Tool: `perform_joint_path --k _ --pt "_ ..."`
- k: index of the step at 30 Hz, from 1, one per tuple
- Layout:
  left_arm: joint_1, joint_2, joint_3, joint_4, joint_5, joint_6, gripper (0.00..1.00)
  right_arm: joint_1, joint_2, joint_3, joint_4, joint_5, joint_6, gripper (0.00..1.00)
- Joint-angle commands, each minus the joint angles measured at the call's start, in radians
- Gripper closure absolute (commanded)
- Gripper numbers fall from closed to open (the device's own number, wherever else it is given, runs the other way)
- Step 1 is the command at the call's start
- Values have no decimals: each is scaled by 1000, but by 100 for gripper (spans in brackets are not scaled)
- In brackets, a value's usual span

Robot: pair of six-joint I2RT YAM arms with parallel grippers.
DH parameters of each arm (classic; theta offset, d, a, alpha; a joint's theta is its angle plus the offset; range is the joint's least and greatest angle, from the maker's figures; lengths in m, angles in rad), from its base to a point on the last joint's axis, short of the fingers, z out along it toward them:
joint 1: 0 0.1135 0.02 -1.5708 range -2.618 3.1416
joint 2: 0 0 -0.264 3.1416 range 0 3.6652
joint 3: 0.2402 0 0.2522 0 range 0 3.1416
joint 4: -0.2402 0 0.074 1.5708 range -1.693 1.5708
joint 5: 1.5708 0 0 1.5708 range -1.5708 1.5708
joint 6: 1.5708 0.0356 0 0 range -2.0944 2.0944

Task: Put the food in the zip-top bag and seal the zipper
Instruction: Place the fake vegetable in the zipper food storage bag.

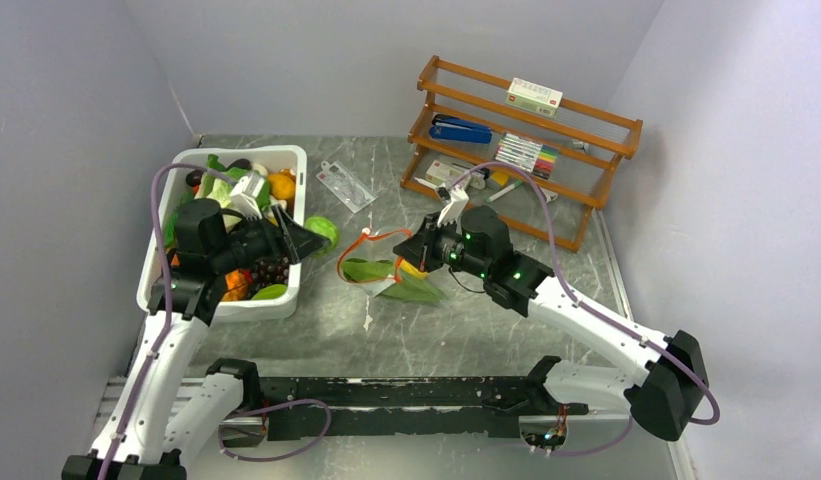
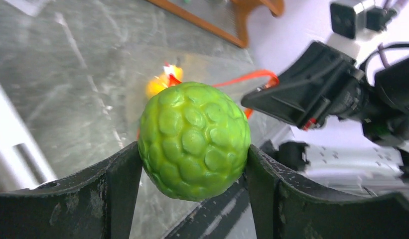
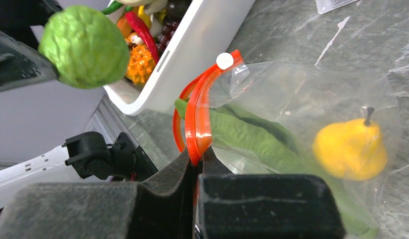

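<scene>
My left gripper [image 2: 195,164] is shut on a bumpy light-green round fruit [image 2: 195,139] and holds it in the air beside the white bin, left of the bag; the fruit also shows in the top view [image 1: 323,232] and the right wrist view [image 3: 84,46]. My right gripper [image 3: 198,158] is shut on the red-orange zipper [image 3: 200,114] of the clear zip-top bag [image 3: 312,99] and holds its mouth up and open. Inside the bag lie a yellow fruit [image 3: 350,149] and long green pods [image 3: 252,139]. In the top view the bag [image 1: 386,270] sits mid-table with my right gripper [image 1: 418,250] at its mouth.
A white bin [image 1: 288,300] with several more toy foods stands at the left. A small clear packet [image 1: 345,185] lies behind the bag. A wooden rack [image 1: 526,140] with stationery stands at the back right. Grey walls close in left and right.
</scene>
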Motion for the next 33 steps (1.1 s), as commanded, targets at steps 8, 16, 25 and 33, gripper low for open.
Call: perform_joint_path --k 8,16,25,33 --pt "-23 51 -188 317 290 -134 50 -1 22 7 63 -22 8 100" --pt "-177 115 -240 420 188 -201 48 -1 40 1 83 -67 21 100" --pt "-216 176 -216 385 63 -191 45 1 26 -5 88 -83 20 100" --pt "-240 218 -135 286 4 -135 27 1 29 -1 81 -82 14 100"
